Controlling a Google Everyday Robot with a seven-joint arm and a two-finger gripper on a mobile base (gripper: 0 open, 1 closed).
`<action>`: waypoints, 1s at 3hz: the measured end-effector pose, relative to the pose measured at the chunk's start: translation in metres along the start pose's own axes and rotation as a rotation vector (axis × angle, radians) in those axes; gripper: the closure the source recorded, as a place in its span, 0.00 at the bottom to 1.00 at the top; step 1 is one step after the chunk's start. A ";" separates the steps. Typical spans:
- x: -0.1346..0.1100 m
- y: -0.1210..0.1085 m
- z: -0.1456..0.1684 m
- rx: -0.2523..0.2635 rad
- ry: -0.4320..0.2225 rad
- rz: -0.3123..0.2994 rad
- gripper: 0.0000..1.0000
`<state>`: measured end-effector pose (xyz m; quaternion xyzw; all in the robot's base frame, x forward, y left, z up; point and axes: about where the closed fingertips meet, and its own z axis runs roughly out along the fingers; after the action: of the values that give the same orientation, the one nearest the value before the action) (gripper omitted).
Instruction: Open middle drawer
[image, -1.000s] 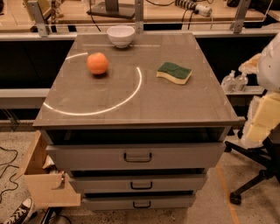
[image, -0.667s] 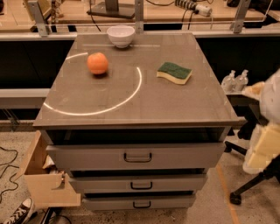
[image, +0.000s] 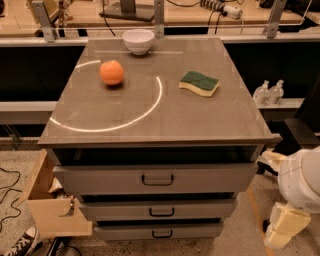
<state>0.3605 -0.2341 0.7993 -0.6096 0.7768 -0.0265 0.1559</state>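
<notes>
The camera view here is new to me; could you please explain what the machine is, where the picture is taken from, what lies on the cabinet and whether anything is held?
This single picture looks down on a grey cabinet from its front; where the camera sits is not recorded. On top lie a bowl, an orange and a sponge. Below are three drawers; the middle drawer, the one to open, looks shut. The white shape at the lower right is the robot's arm; the cream piece below it seems to be its gripper, beside the cabinet, with nothing seen in it.
</notes>
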 end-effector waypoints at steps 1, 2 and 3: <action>-0.006 0.028 0.051 -0.005 -0.021 -0.078 0.00; -0.006 0.028 0.051 -0.005 -0.021 -0.078 0.00; 0.004 0.039 0.079 -0.013 -0.025 -0.049 0.00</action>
<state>0.3453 -0.2160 0.7143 -0.6296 0.7598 -0.0176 0.1611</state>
